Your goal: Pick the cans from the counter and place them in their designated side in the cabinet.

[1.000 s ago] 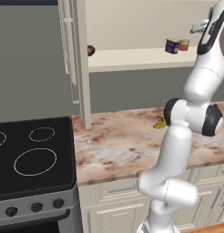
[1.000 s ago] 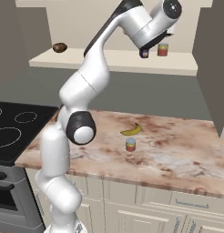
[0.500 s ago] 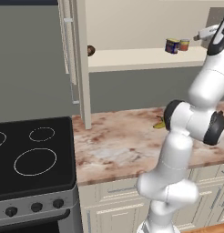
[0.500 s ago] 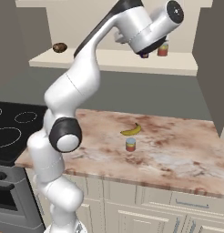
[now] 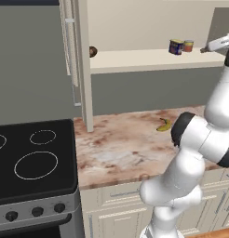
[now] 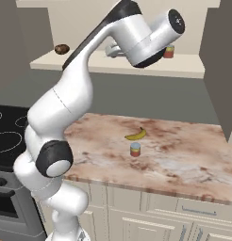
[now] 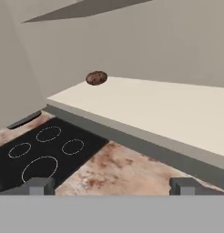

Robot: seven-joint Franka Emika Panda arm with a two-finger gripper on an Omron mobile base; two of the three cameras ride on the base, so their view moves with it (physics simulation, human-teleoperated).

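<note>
Gripper (image 7: 112, 185) wide apart, empty, up at cabinet shelf (image 7: 145, 109) height. Blue can (image 5: 175, 46) on shelf beside red can (image 5: 188, 45). Orange can (image 6: 135, 149) well below on counter (image 6: 184, 160), near banana (image 6: 136, 135).

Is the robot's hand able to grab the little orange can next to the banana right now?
Not right now. The red-orange can stands alone on the counter, upright, with open space above it. The banana lies just behind it, apart from it. The gripper is open and empty, but it is up at the cabinet shelf, so it must come down first.

arm (image 6: 136, 37) swung away from blue can (image 5: 175, 46).
</note>
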